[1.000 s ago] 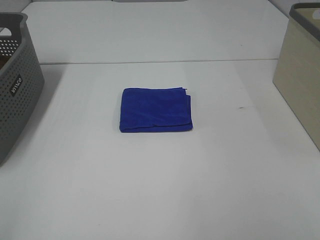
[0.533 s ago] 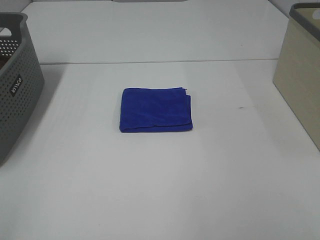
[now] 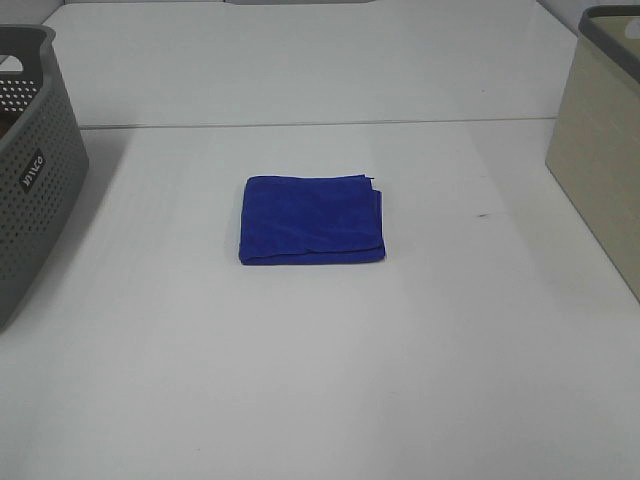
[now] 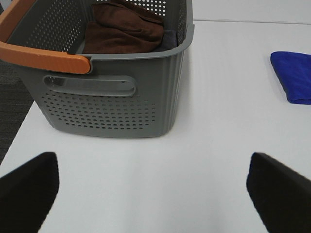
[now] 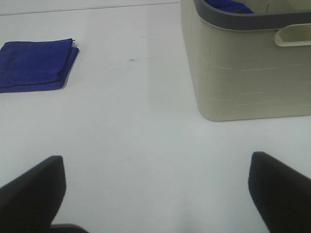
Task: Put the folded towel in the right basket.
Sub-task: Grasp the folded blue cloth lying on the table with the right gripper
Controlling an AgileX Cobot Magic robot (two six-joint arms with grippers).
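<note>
A folded blue towel (image 3: 311, 220) lies flat in the middle of the white table. It also shows in the left wrist view (image 4: 293, 75) and the right wrist view (image 5: 36, 64). The right basket (image 3: 606, 140), beige with a grey rim, stands at the table's right edge; in the right wrist view (image 5: 248, 68) something blue lies inside it. My left gripper (image 4: 153, 194) is open and empty, near the grey basket. My right gripper (image 5: 155, 194) is open and empty, between towel and beige basket. Neither gripper shows in the exterior high view.
A grey perforated basket (image 3: 30, 170) stands at the left edge; in the left wrist view (image 4: 116, 73) it has an orange handle and holds brown cloth (image 4: 124, 26). A seam (image 3: 320, 124) crosses the table behind the towel.
</note>
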